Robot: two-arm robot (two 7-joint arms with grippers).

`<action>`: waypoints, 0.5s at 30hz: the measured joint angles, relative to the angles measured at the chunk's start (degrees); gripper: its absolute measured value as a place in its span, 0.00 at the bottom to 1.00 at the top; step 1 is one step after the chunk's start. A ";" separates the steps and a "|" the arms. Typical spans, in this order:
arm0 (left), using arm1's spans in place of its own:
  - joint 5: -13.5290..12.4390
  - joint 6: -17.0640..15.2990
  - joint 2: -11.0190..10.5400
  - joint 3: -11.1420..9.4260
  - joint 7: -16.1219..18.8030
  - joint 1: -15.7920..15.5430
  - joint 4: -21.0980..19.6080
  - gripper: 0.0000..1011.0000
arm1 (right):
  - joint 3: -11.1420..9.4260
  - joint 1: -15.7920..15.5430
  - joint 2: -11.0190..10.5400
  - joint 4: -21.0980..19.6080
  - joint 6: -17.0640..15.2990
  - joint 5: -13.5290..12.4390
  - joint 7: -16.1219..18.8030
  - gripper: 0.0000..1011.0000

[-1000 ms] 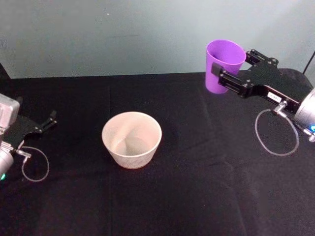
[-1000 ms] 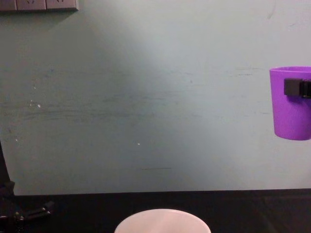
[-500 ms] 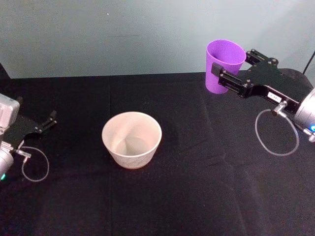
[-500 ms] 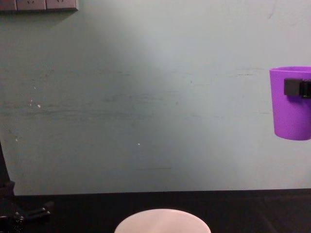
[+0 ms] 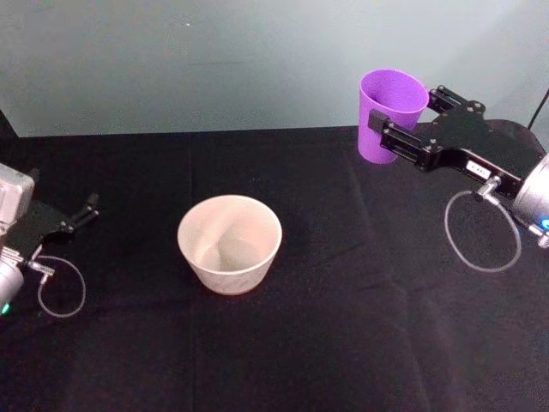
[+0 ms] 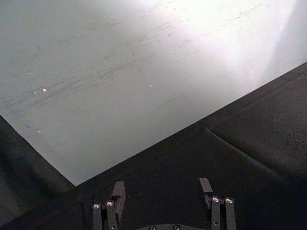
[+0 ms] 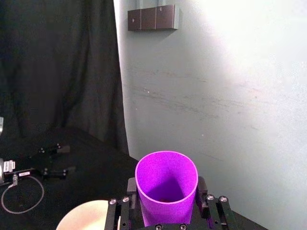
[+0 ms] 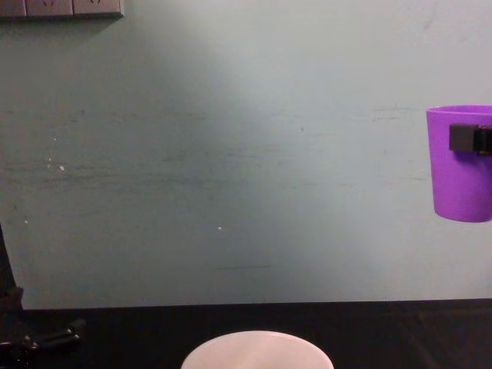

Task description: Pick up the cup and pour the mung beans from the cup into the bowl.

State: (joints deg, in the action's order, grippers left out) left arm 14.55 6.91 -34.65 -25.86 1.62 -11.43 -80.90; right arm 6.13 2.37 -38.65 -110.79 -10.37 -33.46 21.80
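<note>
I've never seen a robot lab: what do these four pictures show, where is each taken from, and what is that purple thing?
This is a robot with two arms, each ending in a two-fingered gripper. One picture looks down from its head, one forward from its chest, and one camera sits on each wrist. On the black-covered table stands a white bowl, which looks empty. The right gripper is shut on a purple cup, holding it upright in the air, to the bowl's right, not over it. What the cup holds is too dark to tell. The left gripper is open, low at the table's left side, holding nothing.
</note>
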 joint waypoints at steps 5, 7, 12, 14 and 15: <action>0.00 0.00 0.00 0.00 0.00 0.00 0.00 0.99 | 0.00 0.00 0.00 0.00 0.00 0.00 0.00 0.71; 0.00 0.00 0.00 0.00 0.00 0.00 0.00 0.99 | 0.00 0.00 0.00 0.00 0.00 0.00 0.00 0.71; 0.00 0.00 0.00 0.00 0.00 0.00 0.00 0.99 | 0.00 0.00 0.00 0.00 0.00 0.00 0.00 0.71; 0.00 0.00 0.00 0.00 0.00 0.00 0.00 0.99 | 0.00 0.00 0.00 0.00 0.00 0.00 0.00 0.71; 0.00 0.00 0.00 0.00 0.00 0.00 0.00 0.99 | 0.00 0.00 0.00 0.00 0.00 0.00 0.00 0.71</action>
State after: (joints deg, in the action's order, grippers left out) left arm 14.55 6.90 -34.65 -25.86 1.62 -11.43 -80.90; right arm 6.13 2.37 -38.65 -110.79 -10.37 -33.46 21.80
